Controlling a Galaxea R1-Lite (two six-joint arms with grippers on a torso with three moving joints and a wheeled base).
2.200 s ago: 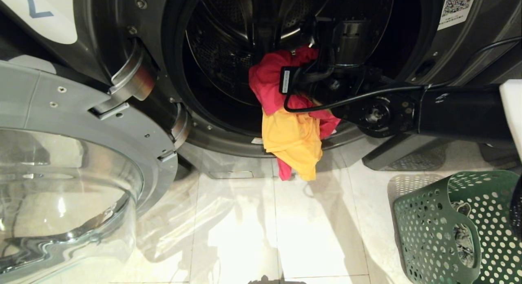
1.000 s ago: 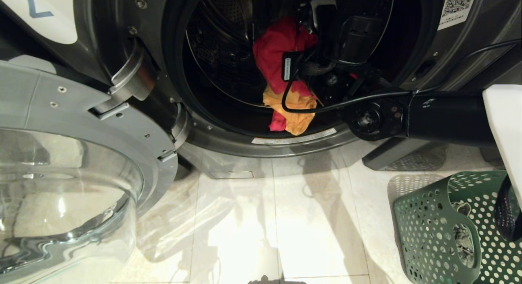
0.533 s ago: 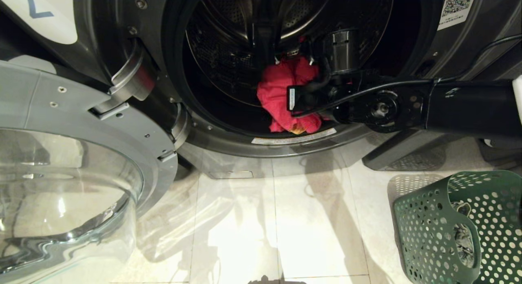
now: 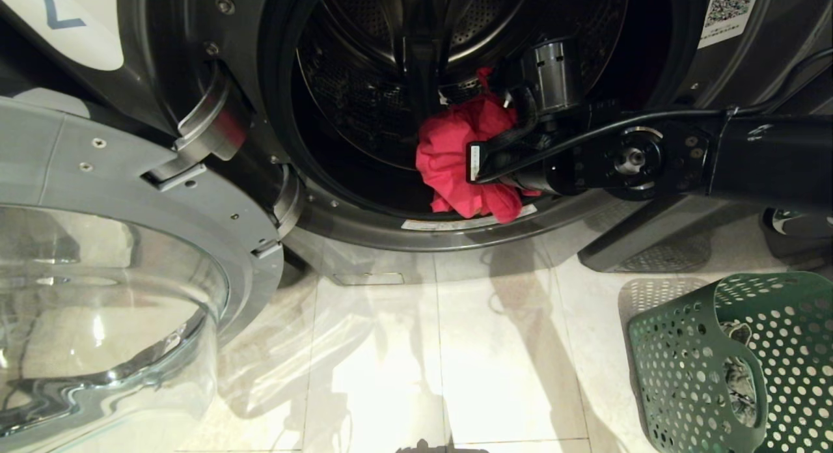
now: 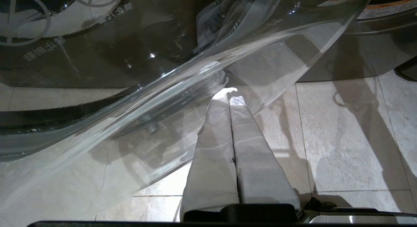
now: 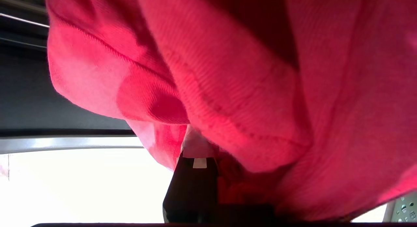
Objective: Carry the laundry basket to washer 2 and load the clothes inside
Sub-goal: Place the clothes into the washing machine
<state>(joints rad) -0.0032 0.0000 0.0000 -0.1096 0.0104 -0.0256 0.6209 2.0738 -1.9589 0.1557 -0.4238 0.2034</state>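
While the right hand (image 4: pixel 501 124) grips the red garment (image 4: pixel 455 150) inside the drum (image 4: pixel 364 82), its hem drapes over the door sill (image 4: pixel 468 224). Released here, it could slide out onto the floor (image 4: pixel 390 362). Left hand (image 5: pixel 229 96): clenched, empty, parked beside the glass door (image 5: pixel 163 83).

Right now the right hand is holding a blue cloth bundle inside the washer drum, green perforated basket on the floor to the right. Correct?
Not quite: the cloth bundle is red, not blue, per the head view. The right hand does hold it inside the washer drum, with the green perforated basket on the floor to the right.
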